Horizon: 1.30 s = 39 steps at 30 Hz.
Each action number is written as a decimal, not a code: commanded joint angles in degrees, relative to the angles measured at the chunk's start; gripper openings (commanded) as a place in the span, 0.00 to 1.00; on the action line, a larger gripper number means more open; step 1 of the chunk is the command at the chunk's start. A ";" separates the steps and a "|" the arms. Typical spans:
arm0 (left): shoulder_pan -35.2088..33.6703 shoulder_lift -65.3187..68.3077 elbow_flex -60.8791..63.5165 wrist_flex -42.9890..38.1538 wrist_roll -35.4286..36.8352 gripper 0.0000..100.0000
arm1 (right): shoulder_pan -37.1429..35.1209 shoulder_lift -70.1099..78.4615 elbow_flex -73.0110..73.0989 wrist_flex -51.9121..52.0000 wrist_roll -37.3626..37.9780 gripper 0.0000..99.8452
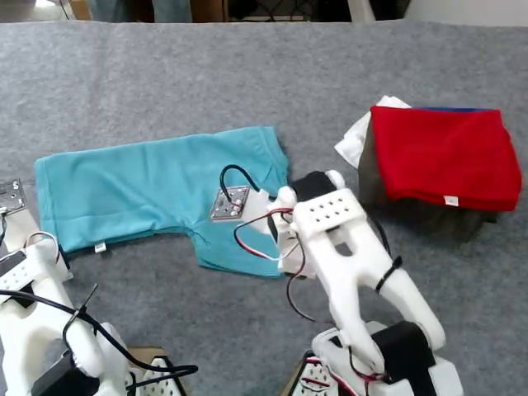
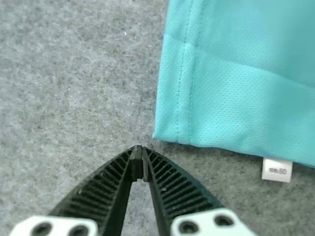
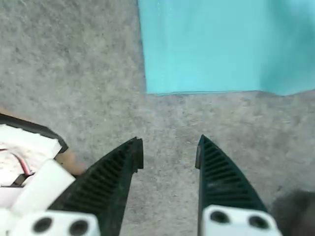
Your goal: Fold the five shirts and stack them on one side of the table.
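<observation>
I see a grey, felt-like surface [image 1: 165,91] across nearly the whole high view, with only a thin strip of room past its far edge, where I cannot make out what the wooden and dark shapes are. The teal shirt [image 1: 148,194] lies flat on it, stretched crosswise, one sleeve [image 1: 235,252] pointing toward the arms. Well apart from the teal shirt, on the right arm's side, sits the stack of folded shirts [image 1: 421,206], with a red shirt [image 1: 441,157] on top and white and dark cloth showing beneath it. My right arm [image 1: 363,272] reaches over the teal shirt's sleeve. The left arm [image 1: 41,322] sits near the shirt's hem corner. The right pincer [image 3: 167,152] is partly open and holds nothing, over bare surface just off the teal shirt's edge. The left pincer [image 2: 139,162] is closed tip to tip, empty, just beside the hem corner. A small white label [image 2: 274,171] hangs from that hem.
</observation>
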 commanded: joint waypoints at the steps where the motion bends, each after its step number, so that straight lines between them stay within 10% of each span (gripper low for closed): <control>1: 0.75 -1.23 -0.13 -0.44 -0.53 0.03 | -3.34 -4.18 -0.48 0.09 -0.18 0.18; 10: 0.75 -1.23 -0.13 -0.44 -0.53 0.03 | -19.60 2.59 0.48 -13.01 -12.48 0.18; 32: 0.75 -1.14 -0.13 -0.44 -0.53 0.03 | -19.52 22.99 0.31 -24.35 -14.15 0.18; 39: 0.75 -1.14 -0.13 -0.44 -0.53 0.03 | -15.56 23.16 0.31 -24.35 -14.07 0.02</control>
